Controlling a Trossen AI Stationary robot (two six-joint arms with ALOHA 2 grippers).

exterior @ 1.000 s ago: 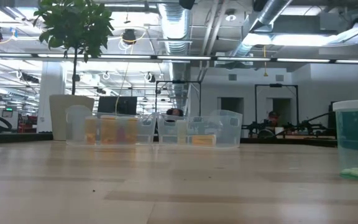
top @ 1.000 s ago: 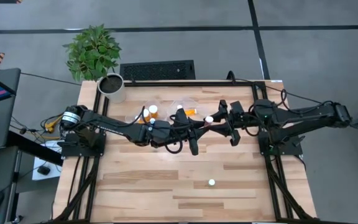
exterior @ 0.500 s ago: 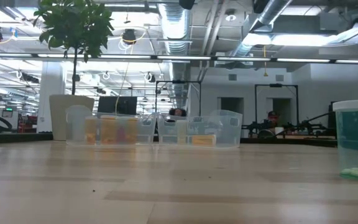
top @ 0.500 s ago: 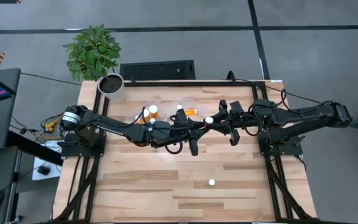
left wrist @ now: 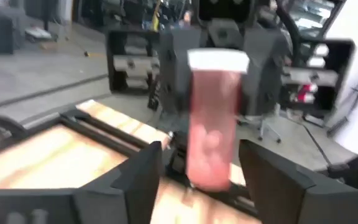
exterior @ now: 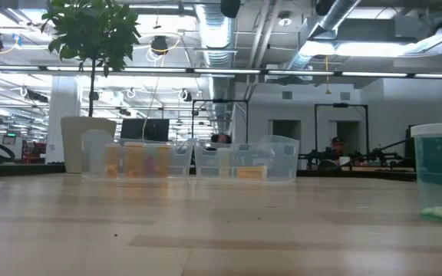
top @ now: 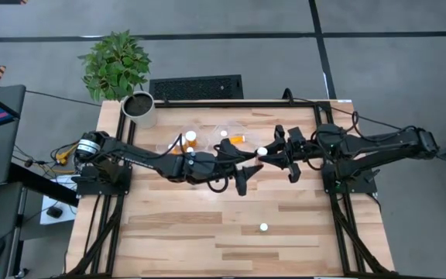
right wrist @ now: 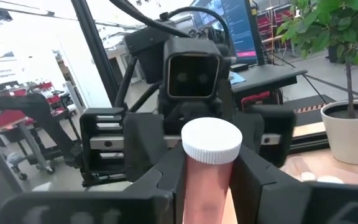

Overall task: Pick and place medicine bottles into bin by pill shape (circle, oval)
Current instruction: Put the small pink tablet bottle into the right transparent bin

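One medicine bottle (top: 262, 152), pinkish red with a white cap, hangs upright above the middle of the table. My right gripper (top: 272, 152) is shut on it, reaching in from the table's right. My left gripper (left wrist: 201, 171) faces it from the left and stands open, one finger on either side of the bottle (left wrist: 213, 124) with a gap to each. Another bottle (top: 263, 228) stands on its base alone on the near part of the table. My right gripper pinches the bottle's pinkish-red body (right wrist: 199, 182) just below the white cap (right wrist: 211, 142) between its two fingers (right wrist: 253, 182). The fingers lie level and come from the table's right side. The bottle stands upright in the hold, lifted clear of the table.
Clear trays (top: 231, 136) holding several bottles (top: 190, 137) stand at the table's far middle, and a white plant pot (top: 138, 108) at the far left corner. In the low view the lone bottle (exterior: 438, 182) stands at the right, with bare wood in front of it.
My right gripper has shut on the bottle, and then my left gripper has opened and let go of it. Neither arm has shifted, and the bottle has stayed upright in the same spot above the table.
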